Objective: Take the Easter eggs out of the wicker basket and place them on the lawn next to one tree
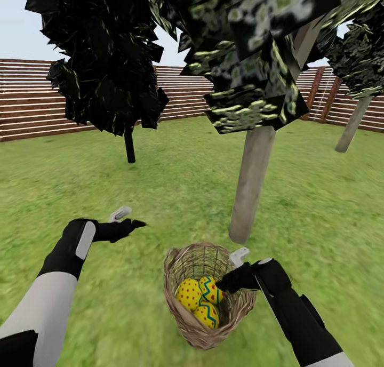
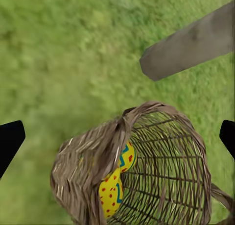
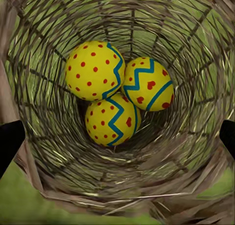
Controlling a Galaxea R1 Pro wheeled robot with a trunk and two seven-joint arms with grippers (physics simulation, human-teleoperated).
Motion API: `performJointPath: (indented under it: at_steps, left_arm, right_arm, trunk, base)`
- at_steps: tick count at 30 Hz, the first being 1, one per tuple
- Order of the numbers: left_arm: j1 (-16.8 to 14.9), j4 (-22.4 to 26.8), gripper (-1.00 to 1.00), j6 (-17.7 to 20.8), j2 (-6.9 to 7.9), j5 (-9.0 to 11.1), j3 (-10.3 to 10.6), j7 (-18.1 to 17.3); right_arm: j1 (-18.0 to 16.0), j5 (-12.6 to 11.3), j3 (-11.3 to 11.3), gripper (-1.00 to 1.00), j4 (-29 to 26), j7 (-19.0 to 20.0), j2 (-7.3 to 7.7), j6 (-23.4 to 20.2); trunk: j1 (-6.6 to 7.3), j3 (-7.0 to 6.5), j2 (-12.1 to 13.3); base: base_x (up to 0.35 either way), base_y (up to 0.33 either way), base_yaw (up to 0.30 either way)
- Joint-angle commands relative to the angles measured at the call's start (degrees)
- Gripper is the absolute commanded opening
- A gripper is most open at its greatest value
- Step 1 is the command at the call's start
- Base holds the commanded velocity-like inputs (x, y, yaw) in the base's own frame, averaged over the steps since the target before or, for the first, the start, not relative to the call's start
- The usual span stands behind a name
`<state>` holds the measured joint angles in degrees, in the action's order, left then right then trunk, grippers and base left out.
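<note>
The wicker basket [image 1: 184, 319] stands on the lawn [image 1: 176, 191] just in front of the tree [image 1: 250, 185], a thick pale trunk. Three Easter eggs lie together in its bottom: one dotted [image 3: 94, 70], one with a zigzag and red marks [image 3: 148, 84], one below them [image 3: 112, 119]. In the head view they show as a yellow cluster [image 1: 202, 300]. My right gripper [image 1: 233, 271] hangs open over the basket's right rim, looking straight down into it [image 3: 117, 137]. My left gripper [image 1: 129, 219] is open and empty over grass to the left of the basket [image 2: 161, 151], holding nothing.
A thin black-trunked tree [image 1: 129, 145] stands farther back on the left. Another pale trunk [image 1: 352, 124] leans at the far right. A brown slatted fence [image 1: 26, 108] closes the yard behind. Open grass lies around the thick trunk's base [image 2: 191, 46].
</note>
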<state>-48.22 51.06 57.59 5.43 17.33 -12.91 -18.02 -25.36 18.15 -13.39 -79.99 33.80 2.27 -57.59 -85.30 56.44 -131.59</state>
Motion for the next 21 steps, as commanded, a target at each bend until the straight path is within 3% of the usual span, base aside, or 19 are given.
performJointPath:
  at_steps: [1,7,12,14,16,21]
  left_arm:
    - [0.0,0.0,1.00,0.2,0.01,-0.2,-0.3,-0.5]
    - [0.2,0.0,1.00,0.2,0.10,0.2,-0.5,-0.5]
    - [0.3,0.0,1.00,0.3,-0.04,0.2,-0.4,-0.6]
    - [0.3,0.0,1.00,0.4,-0.10,0.2,-0.4,-0.6]
    - [0.3,0.0,1.00,0.4,-0.14,0.2,-0.4,-0.6]
    - [0.3,0.0,1.00,0.4,-0.15,0.2,-0.4,-0.6]
  right_arm:
    - [0.0,0.6,-0.3,1.00,0.0,0.4,0.04,-0.1]
    - [0.0,0.5,-0.6,1.00,0.2,-2.5,0.02,-0.1]
    - [0.0,0.5,-0.9,1.00,0.6,-9.3,-0.19,0.0]
    - [0.0,0.6,-1.5,1.00,1.0,-11.3,-1.23,0.0]
    - [0.0,0.7,-3.0,1.00,2.1,-14.2,-2.70,0.1]
    - [0.0,0.6,-8.5,1.00,6.8,-18.7,-3.47,0.2]
  trunk:
    - [-0.01,0.09,0.0]
    - [-0.01,0.39,0.0]
    - [-0.01,0.62,0.0]
    - [-0.01,0.64,0.0]
    - [-0.01,0.65,0.0]
    - [-0.01,0.66,0.0]
  base:
    - [0.193,-0.200,0.248]
    - [0.193,-0.198,0.250]
    - [0.040,-0.041,0.203]
    - [0.006,-0.006,0.054]
    - [0.002,-0.002,0.018]
    - [0.000,0.000,0.004]
